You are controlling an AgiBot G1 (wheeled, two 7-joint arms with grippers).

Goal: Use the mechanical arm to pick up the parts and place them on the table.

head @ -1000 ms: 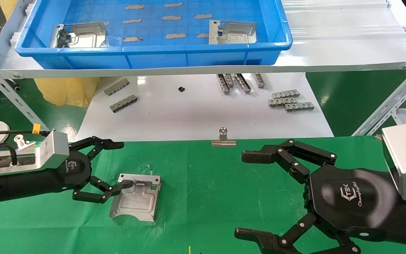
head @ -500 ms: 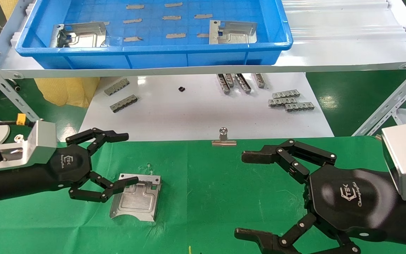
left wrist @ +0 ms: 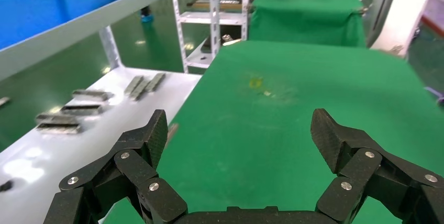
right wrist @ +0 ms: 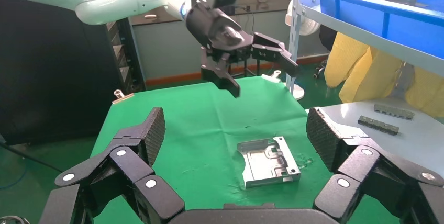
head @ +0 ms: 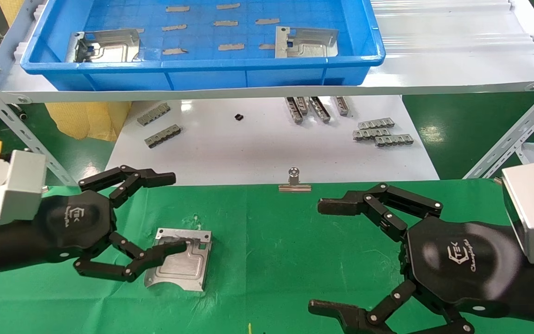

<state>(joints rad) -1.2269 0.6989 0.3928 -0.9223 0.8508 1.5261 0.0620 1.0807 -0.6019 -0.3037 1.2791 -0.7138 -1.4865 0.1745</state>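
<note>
Flat on green table (head: 267, 260): silver-grey stamped part (head: 180, 265), T-groove up, flange edge. Left gripper (head: 153, 213) above it, fingers wide, empty. Right gripper (head: 329, 257) apart, wide.

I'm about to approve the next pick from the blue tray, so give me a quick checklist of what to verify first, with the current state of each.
1. Left gripper open and empty: ok, its fingers are spread.
2. Placed part lying flat on the green cloth: ok.
3. Left gripper clear of that part: ok; the right wrist view shows it raised above the cloth.
4. Parts left to pick: ok, one at the left of the blue tray, one at the right.
5. Right gripper out of the way: ok, open over the cloth's right side.
</note>
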